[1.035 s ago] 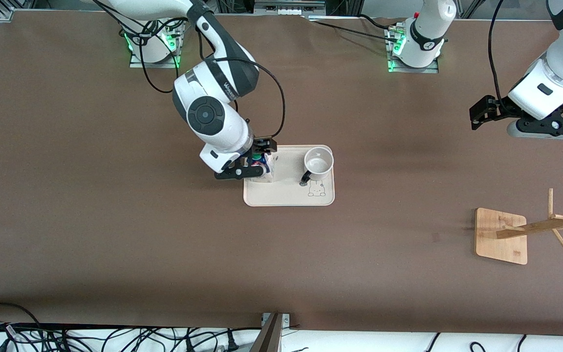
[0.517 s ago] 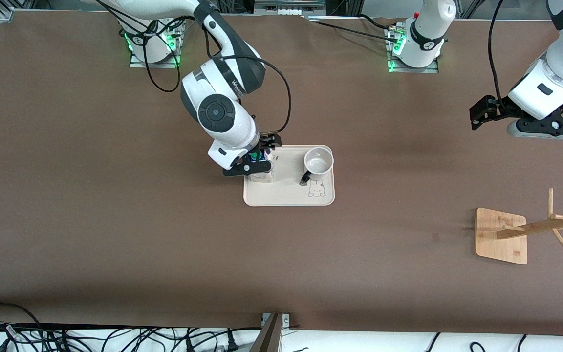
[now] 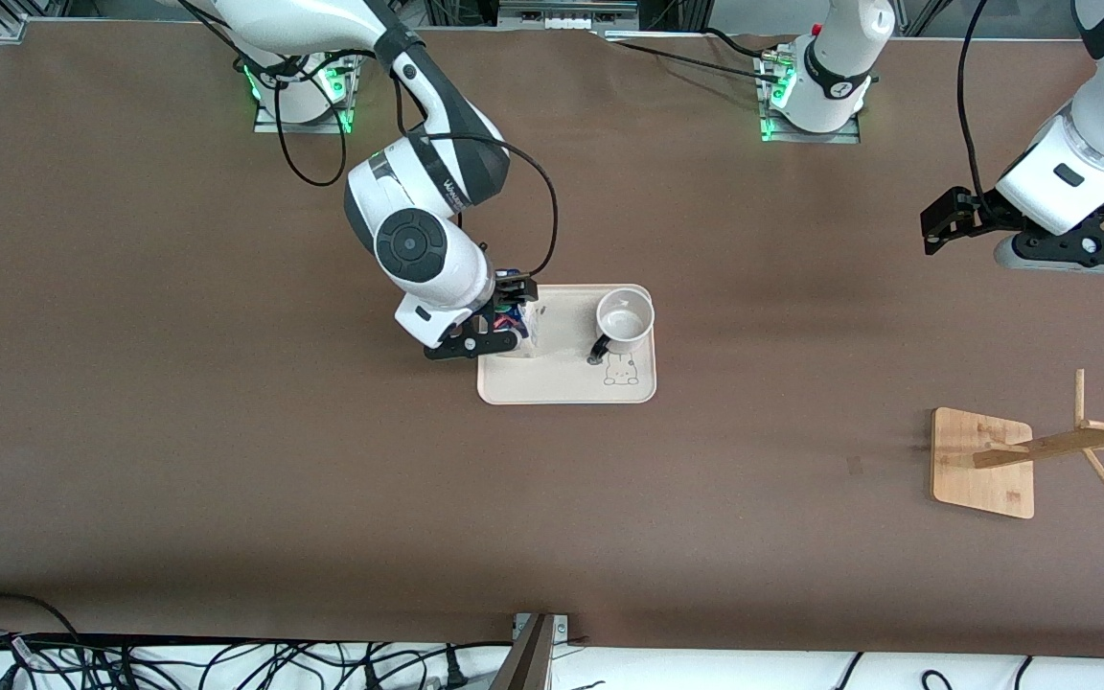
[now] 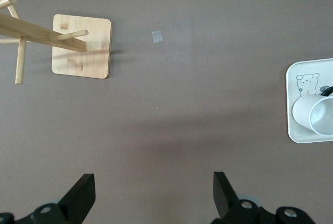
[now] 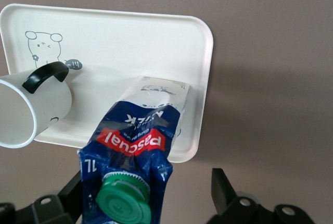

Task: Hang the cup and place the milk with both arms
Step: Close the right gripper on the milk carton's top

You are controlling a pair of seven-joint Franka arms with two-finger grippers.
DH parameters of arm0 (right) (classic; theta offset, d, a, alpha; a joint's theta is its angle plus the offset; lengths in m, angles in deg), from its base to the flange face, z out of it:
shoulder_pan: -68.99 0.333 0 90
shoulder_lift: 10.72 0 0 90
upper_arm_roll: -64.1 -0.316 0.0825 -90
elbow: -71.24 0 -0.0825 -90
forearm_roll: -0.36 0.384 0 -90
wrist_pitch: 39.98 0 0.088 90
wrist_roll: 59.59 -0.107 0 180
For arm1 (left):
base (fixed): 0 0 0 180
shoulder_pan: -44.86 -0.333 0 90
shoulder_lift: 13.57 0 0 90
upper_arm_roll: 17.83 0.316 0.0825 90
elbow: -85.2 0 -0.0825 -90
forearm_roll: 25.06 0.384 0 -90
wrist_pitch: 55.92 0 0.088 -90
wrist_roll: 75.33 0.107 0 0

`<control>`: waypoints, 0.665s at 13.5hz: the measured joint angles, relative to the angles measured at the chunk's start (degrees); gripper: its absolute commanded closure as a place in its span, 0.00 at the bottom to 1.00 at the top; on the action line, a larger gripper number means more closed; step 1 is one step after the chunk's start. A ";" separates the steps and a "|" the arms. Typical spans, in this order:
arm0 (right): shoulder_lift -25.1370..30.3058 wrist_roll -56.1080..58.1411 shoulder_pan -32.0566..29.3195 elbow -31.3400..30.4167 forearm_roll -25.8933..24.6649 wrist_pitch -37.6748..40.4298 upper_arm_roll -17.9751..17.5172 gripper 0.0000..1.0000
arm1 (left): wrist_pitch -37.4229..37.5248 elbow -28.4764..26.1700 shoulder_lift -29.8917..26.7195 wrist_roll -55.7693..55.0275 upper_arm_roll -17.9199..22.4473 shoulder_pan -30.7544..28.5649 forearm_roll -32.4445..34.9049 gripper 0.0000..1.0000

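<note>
Right claw (image 3: 493,329) down at the tray (image 3: 566,383), fingers spread either side of the milk (image 3: 517,326) with a gap visible in the right wrist view, so not pinching yet. Over the last second the right arm swung a little toward the tray's middle and has now come back toward its own end, wrist re-angled; the carton has not left its spot on the tray, so I'd say this is grasp alignment, with closing next. Cup (image 3: 625,319) upright on the same tray, beside the carton, untouched. Left claw (image 3: 935,228) waits, spread and empty, over bare desk (image 3: 226,460). Wooden rack (image 3: 993,460) stands toward the left arm's end, pegs empty.
</note>
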 measured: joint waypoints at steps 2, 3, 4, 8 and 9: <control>-0.02 0.00 -0.12 -0.27 0.00 0.01 0.00 0.00 | 0.00 0.00 0.00 0.00 0.00 0.00 0.00 0.00; -0.03 0.00 -0.13 -0.38 0.00 0.01 0.00 0.00 | 0.00 0.00 0.00 0.00 0.00 0.00 0.00 0.00; -0.04 0.00 -0.12 -0.46 0.00 0.01 -0.02 0.00 | 0.00 0.00 0.00 0.00 0.00 0.00 0.00 0.00; -0.60 -0.21 0.05 -0.60 0.32 -0.73 -0.29 0.00 | 0.00 0.00 0.00 0.00 0.00 0.00 0.00 0.00; -0.80 -0.50 0.07 -0.60 1.04 -1.39 -0.29 0.00 | 0.00 0.00 0.00 0.00 0.00 0.00 0.00 0.00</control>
